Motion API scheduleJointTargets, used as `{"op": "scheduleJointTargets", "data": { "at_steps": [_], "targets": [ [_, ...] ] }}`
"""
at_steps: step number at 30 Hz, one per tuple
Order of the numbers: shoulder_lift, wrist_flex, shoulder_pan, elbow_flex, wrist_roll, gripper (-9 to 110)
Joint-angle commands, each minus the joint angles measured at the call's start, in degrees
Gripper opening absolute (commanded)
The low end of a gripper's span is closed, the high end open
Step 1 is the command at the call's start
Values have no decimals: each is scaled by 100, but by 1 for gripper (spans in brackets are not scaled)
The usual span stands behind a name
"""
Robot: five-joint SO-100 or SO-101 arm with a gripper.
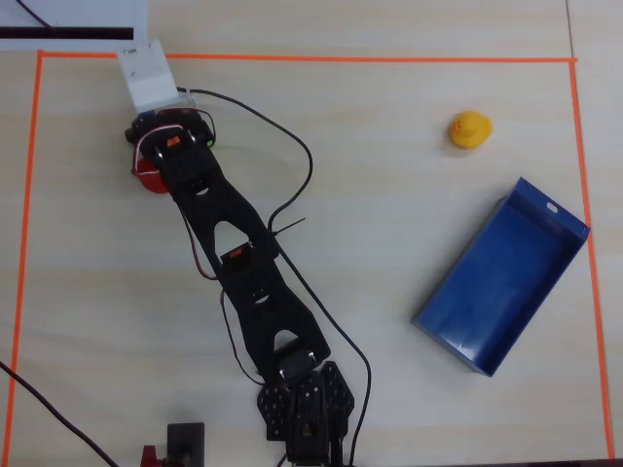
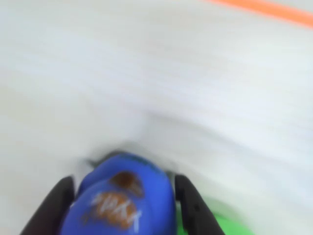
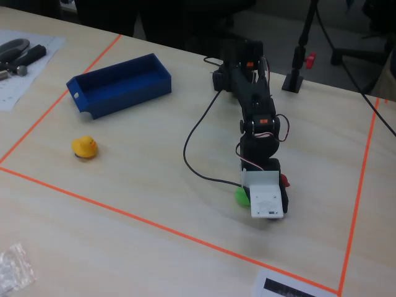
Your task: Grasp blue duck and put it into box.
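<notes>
Blue duck [image 2: 122, 203] sits gripped between our gripper [image 2: 126, 208] fingers, far left in the overhead view. Next we must lift and carry it right to the box [image 1: 506, 277].

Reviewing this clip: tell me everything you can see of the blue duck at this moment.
The blue duck shows only in the wrist view, blurred: a glossy, rounded, bright blue body with an orange-brown patch and pale markings on top. It sits between the tool's two dark fingers, which flank it closely on both sides; actual contact is not clear. A green shape lies just beside it at lower right. In the overhead and fixed views the arm hides it completely.
</notes>
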Motion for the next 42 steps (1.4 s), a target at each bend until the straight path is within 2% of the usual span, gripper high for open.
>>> {"op": "scheduleJointTargets", "data": {
  "at_steps": [1, 4, 11, 15, 17, 19, 22, 27, 35, 42],
  "targets": [
    [70, -88, 176, -53, -62, 20],
    [44, -114, 272, -79, -70, 0],
    [229, -185, 466, -316, -53, 0],
    [949, -220, 668, -624, 404, 0],
    [1371, -18, 870, -1169, 686, 0],
    [1652, 721, 1204, -2312, 905, 0],
    [2206, 1960, 1942, -3612, 879, 0],
    [3524, 3735, 3823, -3261, 185, 0],
    [4465, 4658, 7058, -1837, -422, 0],
    [4535, 4632, 8719, -369, -475, 0]
  ]
}}
